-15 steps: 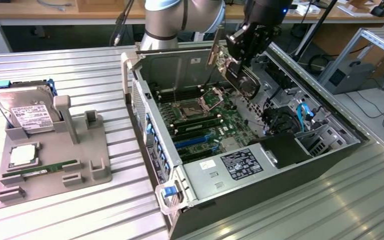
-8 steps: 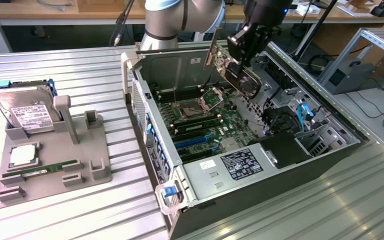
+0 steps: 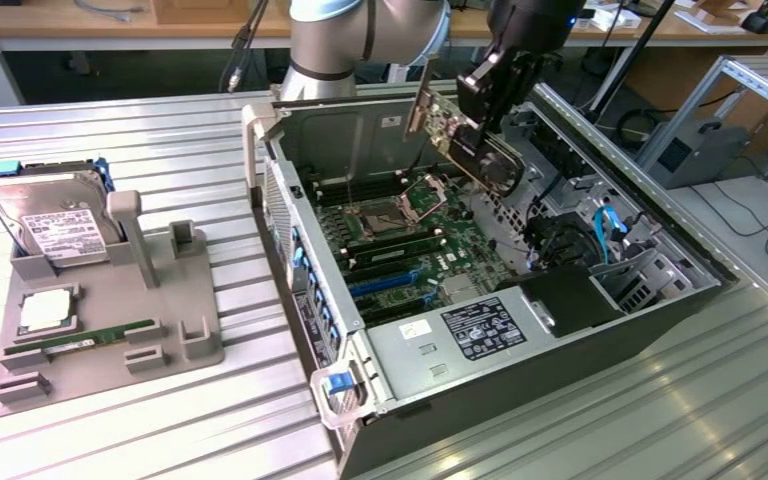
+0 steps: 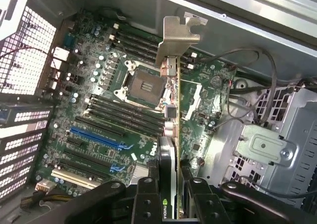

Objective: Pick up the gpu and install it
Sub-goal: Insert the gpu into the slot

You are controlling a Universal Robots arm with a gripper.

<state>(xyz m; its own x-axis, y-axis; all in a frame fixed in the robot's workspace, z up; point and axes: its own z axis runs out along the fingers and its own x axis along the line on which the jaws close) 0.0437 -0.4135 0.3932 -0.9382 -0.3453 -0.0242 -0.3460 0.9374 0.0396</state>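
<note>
Because the gpu [image 3: 471, 150] is a stiff, fairly light but fragile board, you should hold it by its flat faces near the upper edge, clear of the contact edge. The gripper [image 4: 171, 201] is clamped on the gpu, one finger on each face. The card hangs on edge beneath the gripper, above the motherboard [image 3: 404, 235] and apart from it, unseated.

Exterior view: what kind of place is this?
Probably a robotics lab bench for PC assembly: open computer case on a ribbed metal table, grey fixture holding a hard drive, the gripper holding the gpu above the motherboard, workbenches behind.
</note>
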